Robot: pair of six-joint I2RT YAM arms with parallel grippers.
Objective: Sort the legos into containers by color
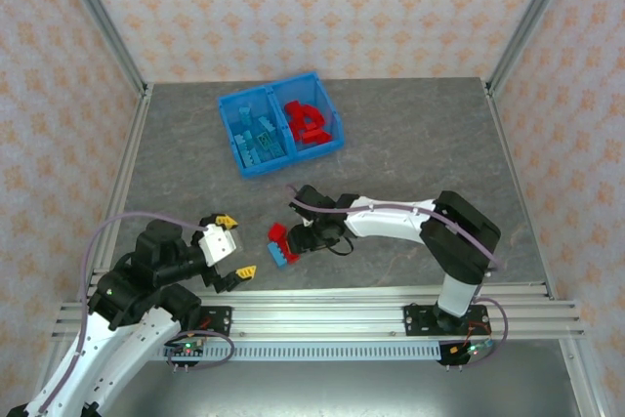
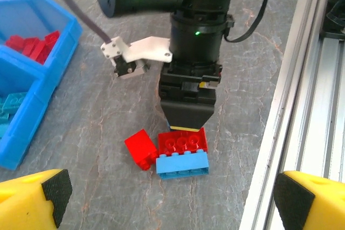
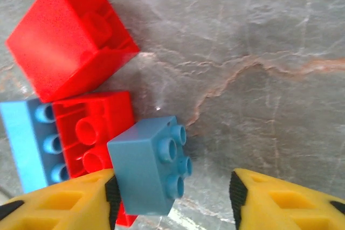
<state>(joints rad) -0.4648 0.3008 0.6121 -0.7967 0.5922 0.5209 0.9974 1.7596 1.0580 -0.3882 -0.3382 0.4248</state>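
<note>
While most of the pieces already lie in the blue bin [image 1: 293, 157] near the far edge of the table [image 1: 420, 144], left of its middle, with light blue ones in the left compartment [image 1: 231, 137] and red ones in the right compartment [image 1: 330, 109], a last cluster sits close to the near edge, about midway between the arm bases. The right gripper [image 3: 172, 184] hangs low over it, jaws apart around a small light blue brick [image 3: 143, 173] lying on its side. One finger touches the brick's flat face and the other stands clear of its studs, so nothing is clamped yet. Touching that brick is a red brick [image 3: 94, 127], with a long light blue brick [image 3: 24, 138] against its other side and a red cube [image 3: 70, 41] tipped over just beside them. The left gripper [image 1: 235, 246] waits near the cluster, jaws spread wide and empty. The small brick looks light, stiff and smooth-walled, apt to skid or pivot under an off-centre pinch. A centred squeeze, flat face against studs, seems the hold on offer, though two plain side walls would seat more surely. By colour it belongs in the left compartment.
</note>
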